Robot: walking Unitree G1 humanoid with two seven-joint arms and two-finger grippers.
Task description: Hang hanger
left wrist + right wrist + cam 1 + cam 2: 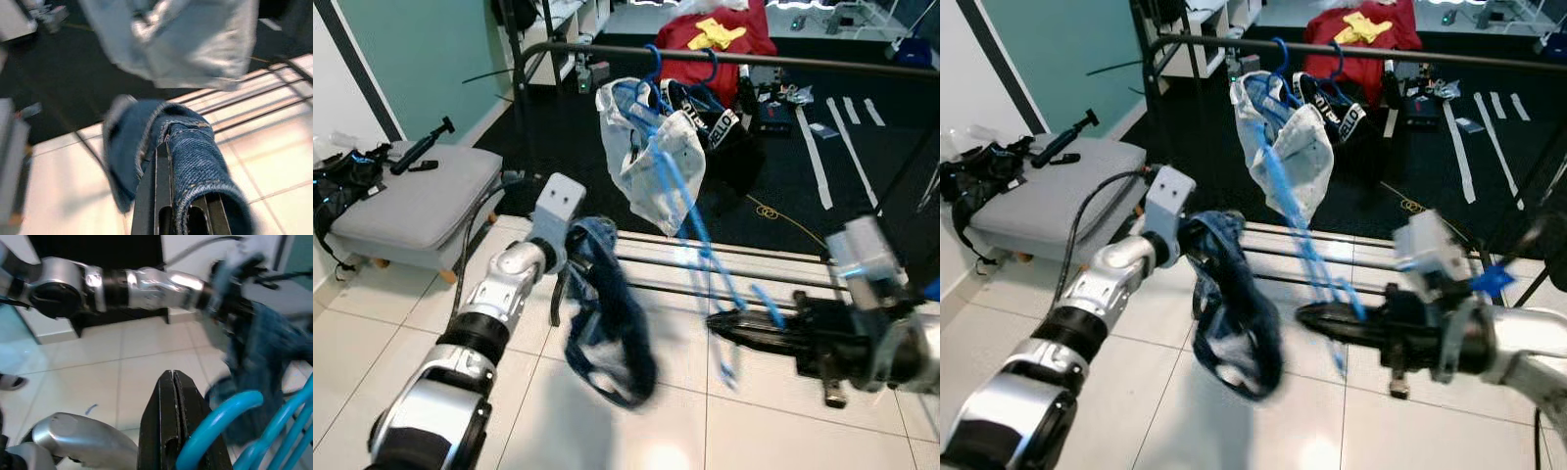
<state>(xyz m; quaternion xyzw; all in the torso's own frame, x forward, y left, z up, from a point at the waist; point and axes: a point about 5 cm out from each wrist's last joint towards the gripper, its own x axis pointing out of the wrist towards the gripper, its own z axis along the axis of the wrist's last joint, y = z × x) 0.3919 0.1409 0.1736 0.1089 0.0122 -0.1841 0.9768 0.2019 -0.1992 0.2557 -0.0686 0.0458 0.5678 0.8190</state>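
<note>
Left eye view shows a black clothes rail [724, 56] running across the top, with a pale garment [651, 162] already hanging from it on a blue hook, and a dark item with white lettering [710, 117] beside it. The right gripper [729, 323], fingers pressed together in the right wrist view, pinches a blue hanger [230, 431], which sits low, well below the rail, above the drying rack bars [744, 266]. The left gripper [166, 161] has blue denim [607, 333] draped over its fingers; whether they clamp the cloth I cannot tell. As I judge it, the hanger is picked up, but the denim is not yet on it, and lifting it onto the rail remains.
</note>
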